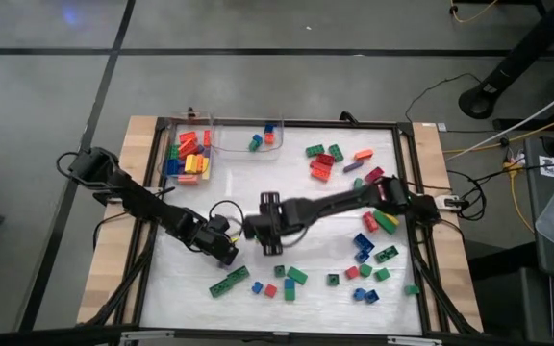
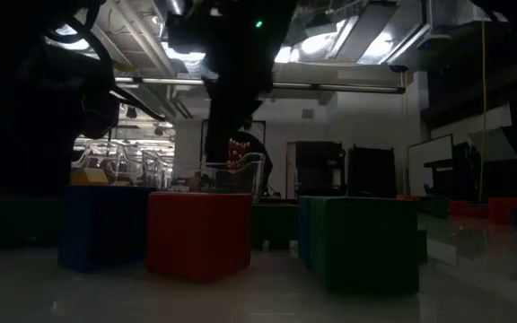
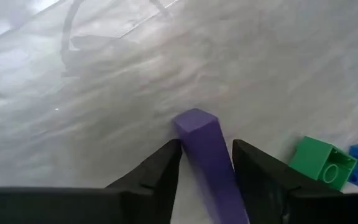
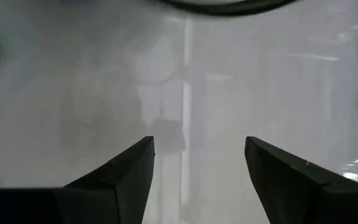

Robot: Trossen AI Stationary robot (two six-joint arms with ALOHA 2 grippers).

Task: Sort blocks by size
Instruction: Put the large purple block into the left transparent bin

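Purple block [image 3: 207,158] is right up against the left wrist camera, a long smooth-sided plastic brick pinched between the left gripper [image 1: 227,252]'s jaws, so those are narrowed down onto it. It hangs over the front-left part of the surface [image 1: 287,183], just above a long green block [image 1: 229,281].

Right gripper [image 1: 269,224] sits mid-surface, just beside the left one, jaws spread wide with nothing between them, only the pale streaky top showing underneath.

Progress-wise I'd say it's early-to-middle. Two clear plastic bins sit at the back-left edge: the left bin [image 1: 188,160] already has a decent pile of red, orange, yellow, blue and green bricks, while the right bin [image 1: 248,142] has only a few, blue, green and red. Plenty is still loose though: a cluster of red, green and orange blocks [image 1: 330,160] at the back right, a bunch of blue, green and red ones [image 1: 368,255] on the right, and a few small ones [image 1: 277,284] along the front. So most of the sorting is still ahead, I reckon.

Most everything else looks like hard glossy studded plastic, square stubby ones and longer rectangular ones. Low view shows chunky red [image 2: 197,235], blue and green [image 2: 362,242] bricks, with the glossy top reflecting them.
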